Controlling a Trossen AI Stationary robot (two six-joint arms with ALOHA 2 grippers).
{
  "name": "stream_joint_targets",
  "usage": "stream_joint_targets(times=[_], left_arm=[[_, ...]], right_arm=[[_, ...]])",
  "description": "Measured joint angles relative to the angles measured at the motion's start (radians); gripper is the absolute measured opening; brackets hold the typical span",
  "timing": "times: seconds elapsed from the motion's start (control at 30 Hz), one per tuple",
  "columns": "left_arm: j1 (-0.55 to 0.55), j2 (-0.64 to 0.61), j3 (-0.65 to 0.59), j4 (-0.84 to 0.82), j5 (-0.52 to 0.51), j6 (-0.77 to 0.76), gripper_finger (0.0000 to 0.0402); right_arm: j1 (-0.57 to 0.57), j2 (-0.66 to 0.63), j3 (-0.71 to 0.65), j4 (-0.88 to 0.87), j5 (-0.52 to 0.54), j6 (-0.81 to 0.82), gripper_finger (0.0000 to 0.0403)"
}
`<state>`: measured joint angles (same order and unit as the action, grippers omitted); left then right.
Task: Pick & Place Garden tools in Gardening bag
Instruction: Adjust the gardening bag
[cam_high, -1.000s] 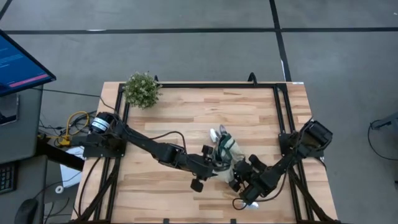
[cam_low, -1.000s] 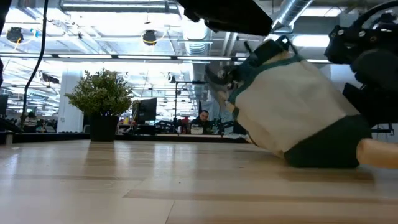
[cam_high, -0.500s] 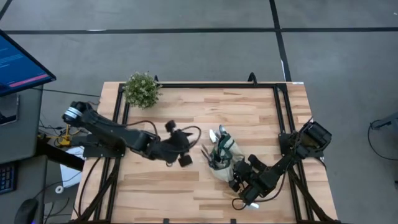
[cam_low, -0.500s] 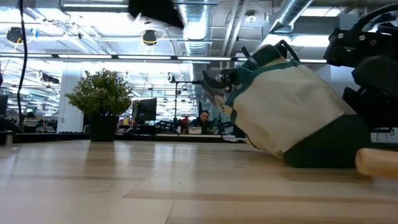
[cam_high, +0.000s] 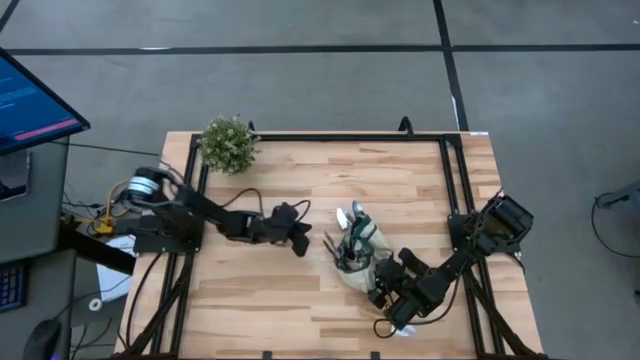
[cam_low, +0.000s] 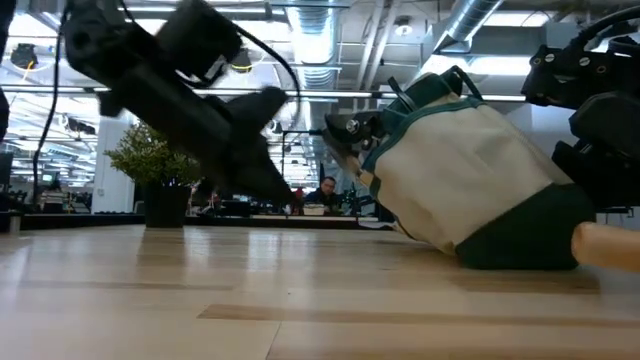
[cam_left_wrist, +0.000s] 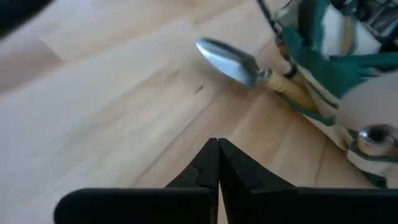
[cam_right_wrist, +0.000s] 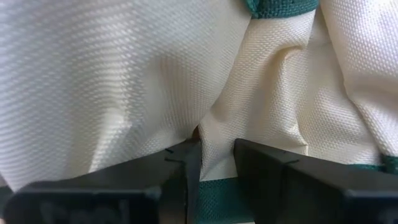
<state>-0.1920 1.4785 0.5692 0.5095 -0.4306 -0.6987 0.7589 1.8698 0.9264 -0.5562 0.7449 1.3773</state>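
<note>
The beige gardening bag (cam_high: 362, 256) with green trim lies tipped over at mid-table, its green bottom (cam_low: 520, 240) on the wood and its mouth facing the far left. Garden tools stick out of the mouth: a silver trowel head (cam_left_wrist: 227, 59) and dark shears (cam_low: 345, 128). A wooden handle (cam_low: 606, 246) lies on the table by the bag's bottom. My right gripper (cam_high: 383, 290) is shut on the bag's near side. My left gripper (cam_high: 300, 241) hangs shut and empty left of the bag's mouth, just above the table. My right gripper pinches a fold of the bag's beige canvas wall (cam_right_wrist: 217, 134) between its two fingers, just above the green trim at the bottom (cam_right_wrist: 214, 202). It comes in slanting from the middle of the table's right edge. The bag stays tilted, with its bottom on the table.
A bushy potted plant (cam_high: 228, 145) stands at the far left corner. Black frame rails (cam_high: 330, 138) run along the table's far and side edges. A monitor (cam_high: 30, 100) sits beyond the left edge. Bare wood stretches across the near left.
My left gripper has drawn back from the bag's mouth toward the table's left edge and a little toward the far edge. It now hangs clear of the bag. The bag stays tipped over in my right gripper's hold.
</note>
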Motion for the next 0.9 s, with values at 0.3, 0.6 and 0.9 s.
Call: stream_joint_targets(times=[0.3, 0.6, 0.9], left_arm=[[0.015, 0.247, 0.190, 0.029, 0.119, -0.002, 0.0001], [0.048, 0.401, 0.241, 0.379, 0.200, -0.008, 0.0001], [0.061, 0.376, 0.297, 0.402, 0.442, 0.067, 0.0001]], right_arm=[[0.001, 0.000, 0.000, 0.004, 0.005, -0.026, 0.0093], [0.007, 0.001, -0.001, 0.015, 0.015, -0.071, 0.0093], [0.007, 0.000, -0.039, 0.046, 0.032, -0.071, 0.0093]])
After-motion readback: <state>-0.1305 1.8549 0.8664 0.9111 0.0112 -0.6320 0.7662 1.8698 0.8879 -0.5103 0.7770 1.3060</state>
